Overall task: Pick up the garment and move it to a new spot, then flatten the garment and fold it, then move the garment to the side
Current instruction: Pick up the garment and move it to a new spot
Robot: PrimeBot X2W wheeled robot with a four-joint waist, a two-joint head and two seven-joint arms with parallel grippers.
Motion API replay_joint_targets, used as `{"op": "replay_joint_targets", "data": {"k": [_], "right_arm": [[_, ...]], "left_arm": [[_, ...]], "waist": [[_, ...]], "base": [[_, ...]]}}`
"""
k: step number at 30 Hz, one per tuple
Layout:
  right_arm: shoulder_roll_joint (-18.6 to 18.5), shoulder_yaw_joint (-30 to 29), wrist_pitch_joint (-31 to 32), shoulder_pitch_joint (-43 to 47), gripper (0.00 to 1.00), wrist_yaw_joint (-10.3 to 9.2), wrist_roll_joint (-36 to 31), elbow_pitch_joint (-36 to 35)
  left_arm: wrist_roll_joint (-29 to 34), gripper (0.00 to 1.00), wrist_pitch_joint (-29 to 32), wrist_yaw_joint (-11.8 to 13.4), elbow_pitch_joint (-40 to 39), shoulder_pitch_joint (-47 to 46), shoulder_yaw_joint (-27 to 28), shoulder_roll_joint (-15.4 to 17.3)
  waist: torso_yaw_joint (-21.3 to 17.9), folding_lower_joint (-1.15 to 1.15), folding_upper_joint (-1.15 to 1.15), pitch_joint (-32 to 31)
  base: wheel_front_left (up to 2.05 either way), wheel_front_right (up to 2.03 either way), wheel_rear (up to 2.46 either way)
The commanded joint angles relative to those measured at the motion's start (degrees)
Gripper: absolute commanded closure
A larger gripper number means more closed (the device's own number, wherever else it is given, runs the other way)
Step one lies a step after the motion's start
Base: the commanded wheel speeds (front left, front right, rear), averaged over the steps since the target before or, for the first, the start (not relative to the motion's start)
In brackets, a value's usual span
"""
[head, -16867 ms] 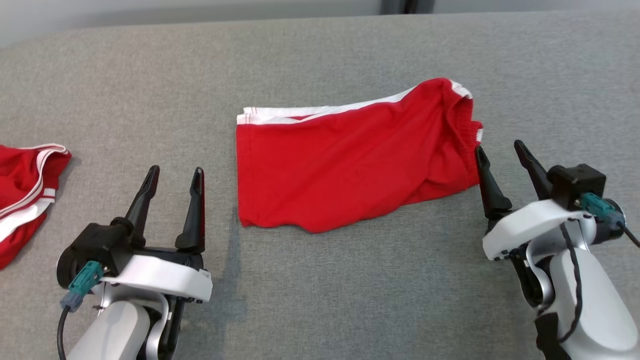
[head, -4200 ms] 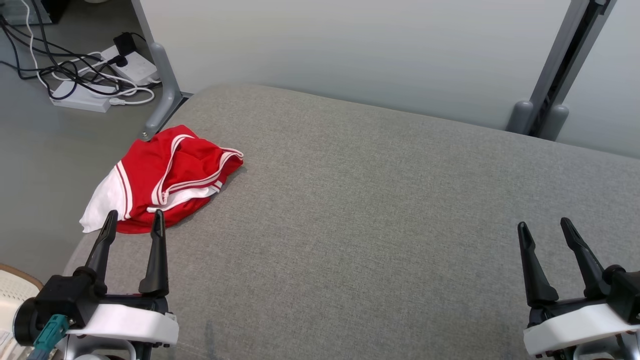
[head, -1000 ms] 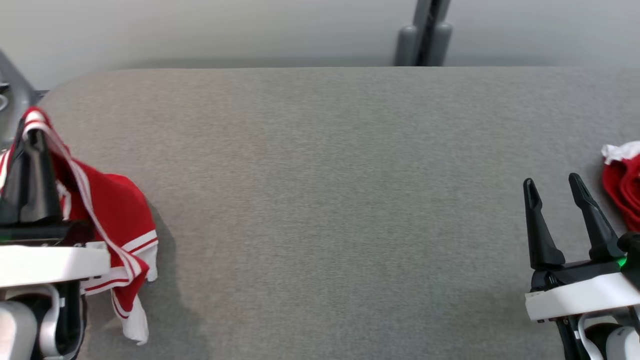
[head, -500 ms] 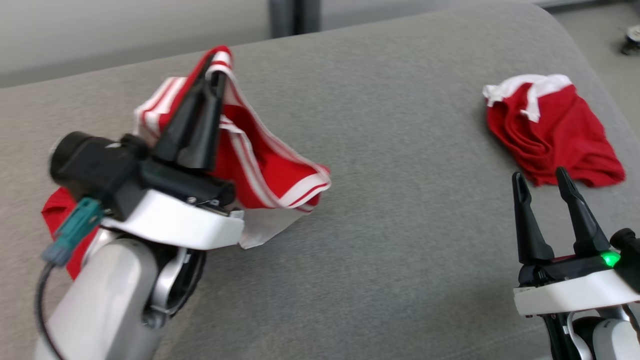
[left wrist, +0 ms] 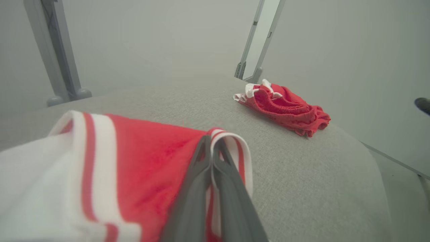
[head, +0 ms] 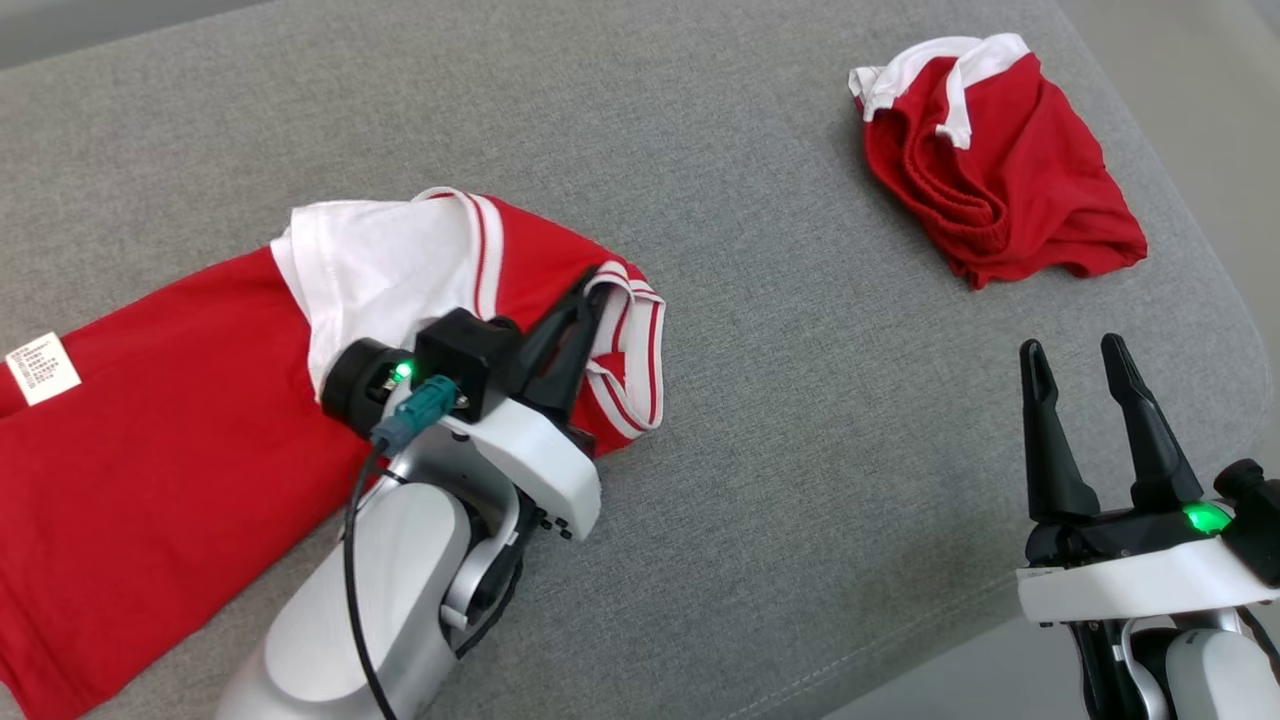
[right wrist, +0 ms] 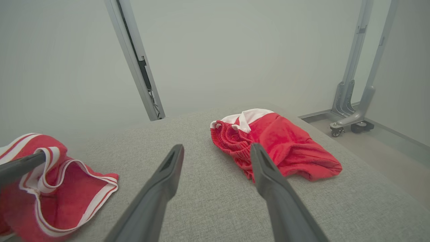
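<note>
Pinching the striped trim (head: 630,350) of the red garment (head: 150,440), my left gripper (head: 592,288) is clenched near the centre of the head view, both fingers pressed together with the banded edge caught between them. In the left wrist view that edge loops over my fingertips, so I judge I hold it by the rim alone and let the rest trail and spread instead of bunching.

The garment's body lies across the lower left of the frame on the grey cushion (head: 800,450), with a white panel (head: 380,270) uppermost and a small label (head: 42,368) at the far left edge; most of it is down, only the held corner lifted. My fingertips do not touch the cushion.

My right gripper (head: 1072,352) waits at the lower right, fingers spread and empty, well apart from the garment; I judge it stays clear so the cloth can settle, ready to take a second edge for flattening.

A second red piece (head: 1000,180), bunched with white trim, sits in the upper right near the cushion's rounded corner; parked there, it leaves the middle bare for the fold.
</note>
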Motion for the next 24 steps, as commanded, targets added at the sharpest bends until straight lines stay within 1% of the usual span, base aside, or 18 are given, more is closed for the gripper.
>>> {"op": "replay_joint_targets", "data": {"k": [1,2,3,4,8,10,13,15,18,21,22,24], "right_arm": [[-0.2,-0.2,-0.4,-0.6,0.0,-0.04,0.2,0.1],[-0.2,-0.4,-0.6,-0.8,0.0,-0.04,0.1,0.4],[-0.2,-0.6,-0.7,-1.1,0.0,-0.04,-0.1,0.6],[-0.2,-0.7,-0.8,-1.2,0.0,-0.04,-0.3,0.8],[-0.2,-1.4,-0.6,-1.5,0.0,-0.05,-1.2,1.6],[-0.2,-2.0,-0.3,-1.6,0.0,-0.04,-1.9,1.6],[-0.2,-3.0,0.5,-1.3,0.0,-0.04,-3.2,1.6],[-0.2,-3.5,1.1,-0.8,0.0,-0.04,-4.0,1.4],[-0.2,-4.4,2.1,-0.1,0.0,-0.04,-4.9,0.9],[-0.2,-4.9,3.1,0.2,0.0,-0.05,-5.8,0.2],[-0.2,-5.0,3.8,0.4,0.0,-0.05,-6.5,-0.2],[-0.2,-5.1,4.4,0.7,0.0,-0.04,-7.1,-0.4]], "left_arm": [[0.4,0.82,-0.5,-0.4,0.3,-1.2,0.0,0.1],[0.3,0.5,-1.0,-0.9,1.4,-1.4,-0.5,-0.4],[0.3,0.0,-1.5,-1.4,2.2,-1.6,-1.0,-0.9],[0.4,0.0,-2.2,-2.2,2.7,-1.8,-1.6,-1.4],[0.5,0.0,-5.6,-3.6,2.7,-1.2,-3.2,-2.9],[0.2,0.0,-7.0,-4.0,1.7,-0.2,-3.6,-3.0],[-0.2,0.0,-8.4,-3.8,-0.7,1.6,-3.6,-2.9],[-0.9,0.0,-9.2,-3.2,-2.7,2.8,-2.7,-2.5],[-1.6,0.0,-10.2,-1.5,-5.1,4.9,-0.5,-1.2],[-2.5,0.0,-11.0,0.2,-6.3,6.4,2.7,0.4],[-3.5,0.0,-11.4,1.2,-6.7,7.5,5.0,1.5],[-4.4,0.0,-11.7,2.0,-6.8,8.6,7.2,2.9]], "waist": [[-0.1,0.0,0.0,0.3],[0.2,0.0,0.0,0.3],[0.6,0.0,0.0,0.2],[1.0,0.0,0.0,0.1],[3.0,0.0,0.0,-1.5],[4.3,0.0,0.0,-2.6],[6.5,0.0,0.0,-4.5],[8.1,0.0,0.0,-5.7],[10.4,0.0,0.0,-7.3],[12.7,0.0,0.0,-8.5],[14.1,0.0,0.0,-9.3],[15.3,0.0,0.0,-10.1]], "base": [[0.0,0.0,0.0],[0.0,0.0,0.0],[0.0,0.0,0.0],[0.0,0.0,0.0],[0.0,0.0,0.0],[0.0,0.0,0.0],[0.0,0.0,0.0],[0.0,0.0,0.0],[0.0,0.0,0.0],[0.0,0.0,0.0],[0.0,0.0,0.0],[0.0,0.0,0.0]]}}
